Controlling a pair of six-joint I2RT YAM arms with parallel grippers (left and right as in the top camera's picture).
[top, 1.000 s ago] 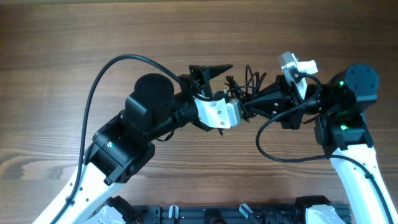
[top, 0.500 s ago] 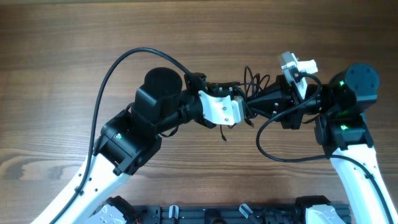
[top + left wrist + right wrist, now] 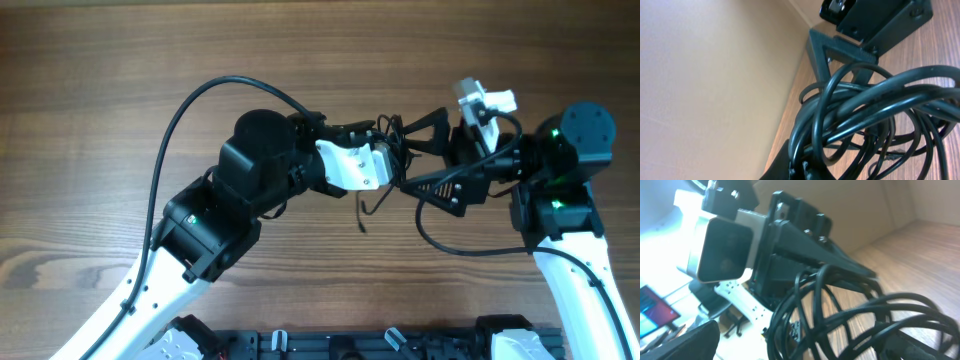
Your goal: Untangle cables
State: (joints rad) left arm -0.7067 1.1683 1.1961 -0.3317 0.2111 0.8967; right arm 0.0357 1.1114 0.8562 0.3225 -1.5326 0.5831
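Note:
The cables [image 3: 397, 133] are thin black cords bunched in a tangle, held above the table's middle between the two arms. My left gripper [image 3: 386, 142] is shut on the tangle's left side. In the left wrist view the loops [image 3: 865, 115] fan out from the pinched jaws at the bottom edge. My right gripper [image 3: 405, 155] stands open, one finger above the tangle and one below, gripping nothing. One loose strand [image 3: 361, 210] hangs down toward the table. In the right wrist view the cables [image 3: 840, 315] fill the foreground, with the left gripper's black fingers [image 3: 805, 245] behind them.
A wooden table [image 3: 120, 60] lies under both arms. A thick black arm cable [image 3: 190, 100] arcs over the left arm, and another [image 3: 440, 240] loops below the right wrist. A black rail [image 3: 340, 345] runs along the front edge.
My left gripper shut on the tangle. The right gripper, shut on the tangle before, has spread its jaws wide and let go.

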